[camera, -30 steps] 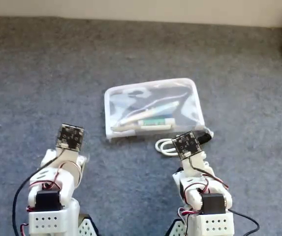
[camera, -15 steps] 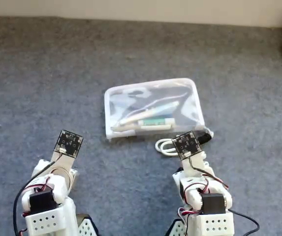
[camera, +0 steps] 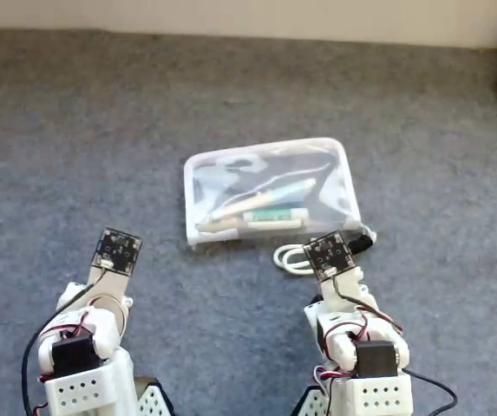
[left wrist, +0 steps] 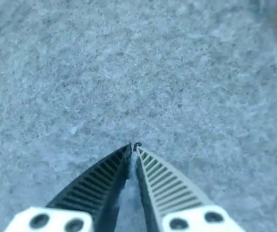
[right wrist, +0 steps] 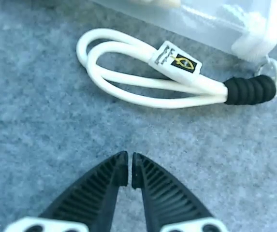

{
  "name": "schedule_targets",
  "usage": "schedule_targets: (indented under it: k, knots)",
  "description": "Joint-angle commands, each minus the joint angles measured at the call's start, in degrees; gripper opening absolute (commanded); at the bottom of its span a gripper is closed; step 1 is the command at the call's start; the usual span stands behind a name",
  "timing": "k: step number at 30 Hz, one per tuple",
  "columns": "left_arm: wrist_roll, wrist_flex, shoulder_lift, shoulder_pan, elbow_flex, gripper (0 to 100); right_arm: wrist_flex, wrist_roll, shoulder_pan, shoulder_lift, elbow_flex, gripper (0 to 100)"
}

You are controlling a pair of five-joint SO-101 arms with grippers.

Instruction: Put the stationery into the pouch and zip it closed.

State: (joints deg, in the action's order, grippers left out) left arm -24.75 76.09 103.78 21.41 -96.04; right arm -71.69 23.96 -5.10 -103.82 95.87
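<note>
pouch (camera: 335, 173) clear, stationery (camera: 261, 212) inside | left end effector (left wrist: 134, 149) pinched, empty | right end effector (right wrist: 129, 162) likewise

Looks like a carpeted room, home or office, can't tell which: grey carpet (camera: 75, 130) everywhere, pale wall (camera: 231, 17) along its far edge.

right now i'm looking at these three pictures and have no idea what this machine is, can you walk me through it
The machine is a pair of small robots, a left arm and a right arm, on a grey carpet. One picture looks down from above; the other two come from cameras on each arm's wrist, looking along its pincer. A clear pouch lies ahead of the arms with pens inside. A white cord lies by its corner. The left gripper and right gripper are both shut and hold nothing.
</note>
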Motion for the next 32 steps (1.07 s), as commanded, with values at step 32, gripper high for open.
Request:
schedule_targets:
  k: [32]
  knots:
    - [15.56, 0.26, 0.48, -0.4, -1.01, 4, -0.31, 0.53, 0.92, 0.13, 6.55, 0.7]
